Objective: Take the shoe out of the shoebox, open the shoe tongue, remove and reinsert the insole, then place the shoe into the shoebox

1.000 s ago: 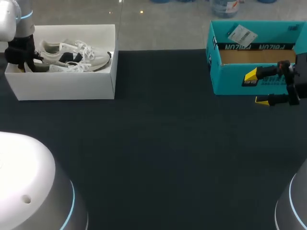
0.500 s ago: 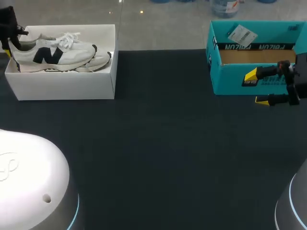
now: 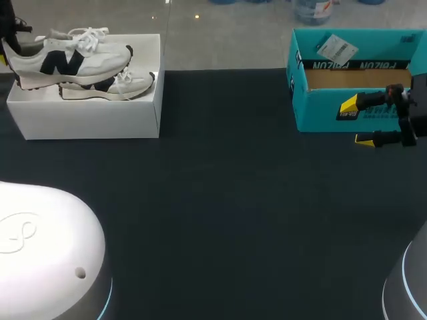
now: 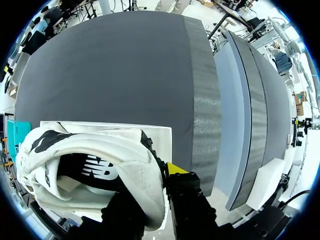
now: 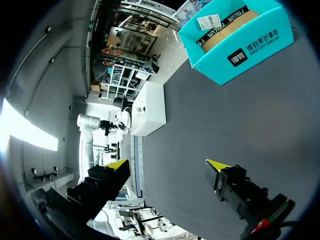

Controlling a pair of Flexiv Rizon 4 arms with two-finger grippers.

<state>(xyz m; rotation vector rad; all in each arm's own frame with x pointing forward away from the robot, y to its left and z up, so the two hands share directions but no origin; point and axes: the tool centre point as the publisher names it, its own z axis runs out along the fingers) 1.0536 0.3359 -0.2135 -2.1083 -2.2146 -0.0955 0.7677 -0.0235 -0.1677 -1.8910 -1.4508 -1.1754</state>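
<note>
Above the white shoebox [image 3: 87, 123], the left tool [image 4: 161, 177] clamps the sneaker [image 3: 73, 57] by its heel; so slim a hold may let it pivot or drop. The right tool [image 5: 167, 165] gapes, empty.

Holds the left gripper [image 3: 8, 37] raised at the far left corner, both fingers pressed from two sides on the heel of the shoe [image 3: 70, 57]. Sets the right gripper [image 3: 357, 123] at the right edge, lying level and pointing in toward the middle, with yellow-tipped fingers spread wide apart. Shows the rounded white bulk of the left arm [image 3: 47, 253] and the right arm [image 3: 410, 287] in the near corners.
</note>
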